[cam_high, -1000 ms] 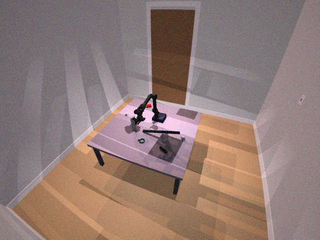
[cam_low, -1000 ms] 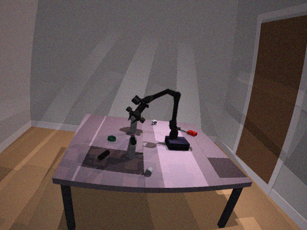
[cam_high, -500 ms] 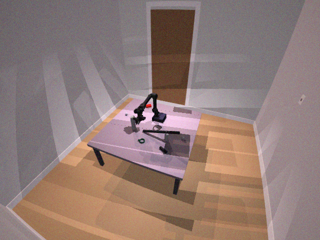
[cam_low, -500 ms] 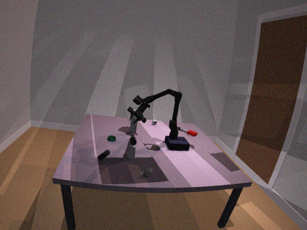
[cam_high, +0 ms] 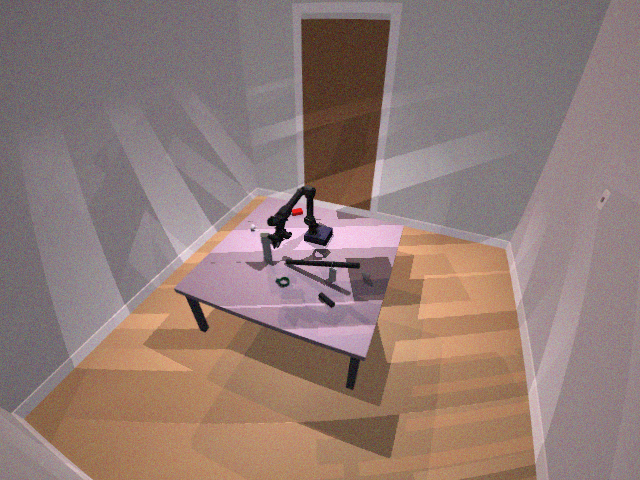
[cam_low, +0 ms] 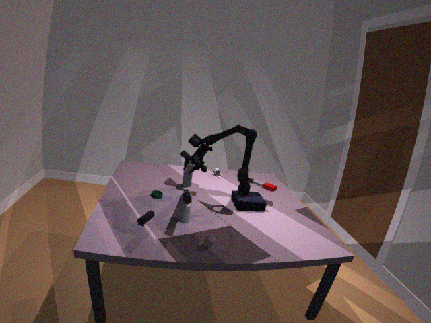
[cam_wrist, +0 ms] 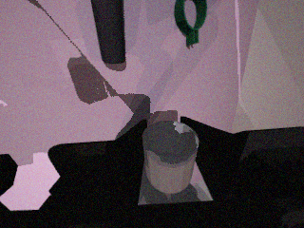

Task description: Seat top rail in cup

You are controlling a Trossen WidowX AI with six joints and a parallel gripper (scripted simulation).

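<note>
The big grey post [cam_high: 266, 251] [cam_low: 187, 177] [cam_wrist: 170, 163] stands upright at the table's far left. My gripper [cam_high: 279, 238] [cam_low: 192, 163] sits at the post's top and is shut on the dark brace band [cam_wrist: 124, 151] around it. In the wrist view the band and my fingers merge into one black shape on both sides of the post. The dark rail [cam_high: 323, 264] [cam_wrist: 110, 33] [cam_low: 186, 196] lies level, carried by the small line post [cam_high: 332, 274] [cam_low: 184, 211] with its loop cap. The rail's cut end lies apart from the big post. The cup is not clear to see.
A green ring [cam_high: 283, 278] [cam_low: 157, 194] [cam_wrist: 191, 19] lies near the rail. A short dark cylinder [cam_high: 325, 299] [cam_low: 145, 217] and a small grey piece [cam_high: 367, 279] [cam_low: 208, 240] lie towards the front. A red-handled tool [cam_high: 297, 211] [cam_low: 269, 186] and the arm's base [cam_high: 317, 236] [cam_low: 248, 201] are at the back.
</note>
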